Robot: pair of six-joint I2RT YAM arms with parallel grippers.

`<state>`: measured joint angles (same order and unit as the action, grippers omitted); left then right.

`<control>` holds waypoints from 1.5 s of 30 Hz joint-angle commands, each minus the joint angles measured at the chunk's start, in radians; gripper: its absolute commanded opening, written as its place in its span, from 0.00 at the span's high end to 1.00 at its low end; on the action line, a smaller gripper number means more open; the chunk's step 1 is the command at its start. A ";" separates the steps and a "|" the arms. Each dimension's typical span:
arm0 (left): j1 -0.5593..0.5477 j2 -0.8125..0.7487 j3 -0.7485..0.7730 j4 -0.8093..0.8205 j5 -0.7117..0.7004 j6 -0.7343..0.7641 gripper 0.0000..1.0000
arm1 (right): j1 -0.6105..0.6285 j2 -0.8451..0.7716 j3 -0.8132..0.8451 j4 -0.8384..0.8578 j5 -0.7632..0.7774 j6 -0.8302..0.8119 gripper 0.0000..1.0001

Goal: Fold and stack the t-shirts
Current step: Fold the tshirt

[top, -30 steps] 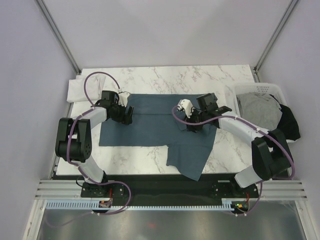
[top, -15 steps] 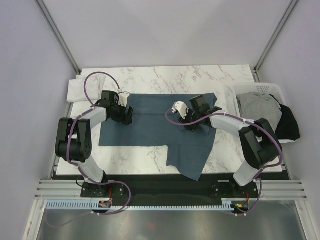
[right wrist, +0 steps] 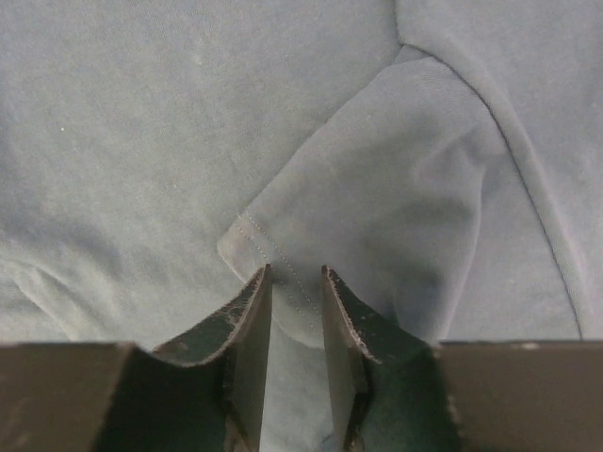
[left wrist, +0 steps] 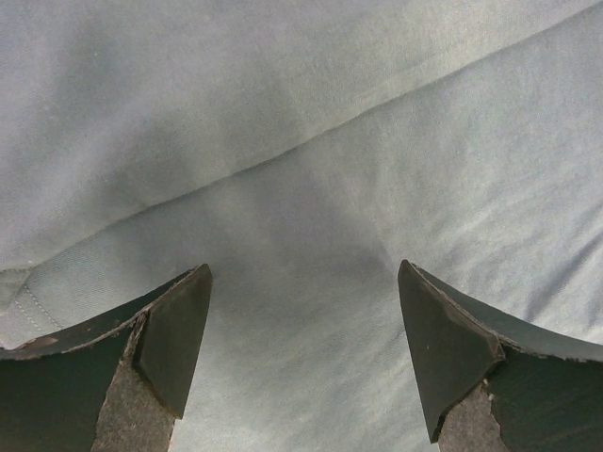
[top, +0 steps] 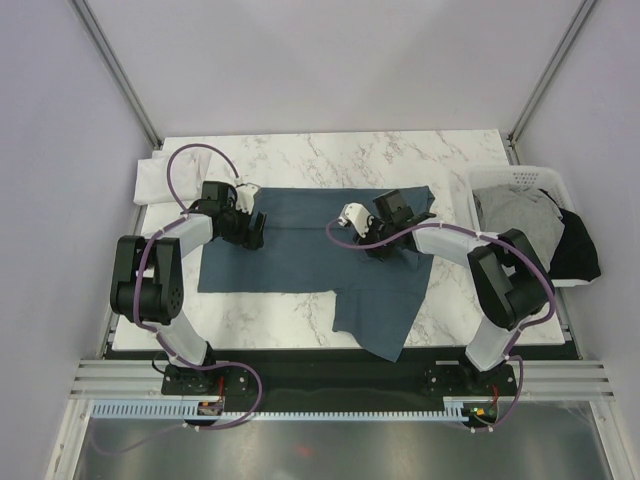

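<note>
A dark slate-blue t-shirt point(top: 300, 255) lies spread flat on the marble table, with one flap hanging toward the near edge. My left gripper point(top: 250, 232) is open low over the shirt's left part, with smooth cloth point(left wrist: 301, 141) between its fingertips point(left wrist: 301, 273). My right gripper point(top: 378, 243) is closing on the stitched hem of the shirt's sleeve point(right wrist: 377, 169), which is folded inward over the shirt body point(right wrist: 141, 141). The cloth sits between its nearly closed fingers point(right wrist: 297, 273). A white t-shirt point(top: 160, 178) lies at the far left corner. A light grey t-shirt point(top: 515, 218) and a black t-shirt point(top: 578, 250) are at the basket.
A white slatted basket point(top: 520, 173) stands off the table's right edge, with the grey shirt in it and the black one draped over its right side. Bare marble point(top: 330, 155) shows behind the blue shirt. Metal frame posts stand at both back corners.
My right gripper has moved a little to the left over the shirt, coming down to the sleeve, and its arm has swung left. My left gripper has not moved.
</note>
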<state>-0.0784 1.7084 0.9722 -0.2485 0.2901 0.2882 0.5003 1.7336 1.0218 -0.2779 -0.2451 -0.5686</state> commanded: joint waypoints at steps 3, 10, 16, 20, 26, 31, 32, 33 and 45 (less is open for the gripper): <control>0.008 0.003 0.020 0.012 0.011 -0.012 0.13 | 0.006 0.015 0.038 0.006 0.004 -0.013 0.79; 0.008 0.003 0.020 0.012 0.012 -0.012 0.13 | 0.006 -0.032 0.044 0.002 -0.023 0.003 0.97; 0.009 0.007 0.020 0.014 0.012 -0.014 0.13 | 0.007 -0.066 0.072 -0.044 -0.056 0.013 1.00; 0.009 0.007 0.019 0.015 0.017 -0.014 0.13 | 0.006 -0.043 0.067 -0.076 -0.046 0.001 0.64; 0.011 0.007 0.019 0.014 0.018 -0.014 0.12 | 0.009 -0.031 0.035 -0.081 -0.042 -0.024 0.48; 0.011 0.010 0.020 0.015 0.020 -0.015 0.13 | 0.009 -0.011 0.040 -0.083 -0.014 -0.037 0.47; 0.011 0.008 0.020 0.015 0.020 -0.015 0.13 | 0.009 0.000 0.041 -0.083 -0.011 -0.043 0.47; 0.011 0.008 0.020 0.015 0.018 -0.015 0.13 | 0.009 0.004 0.041 -0.083 -0.005 -0.048 0.47; 0.014 0.008 0.020 0.014 0.018 -0.015 0.13 | 0.009 0.061 0.072 -0.073 0.017 -0.051 0.53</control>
<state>-0.0731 1.7088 0.9722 -0.2485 0.2905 0.2882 0.5022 1.7817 1.0630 -0.3592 -0.2455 -0.6048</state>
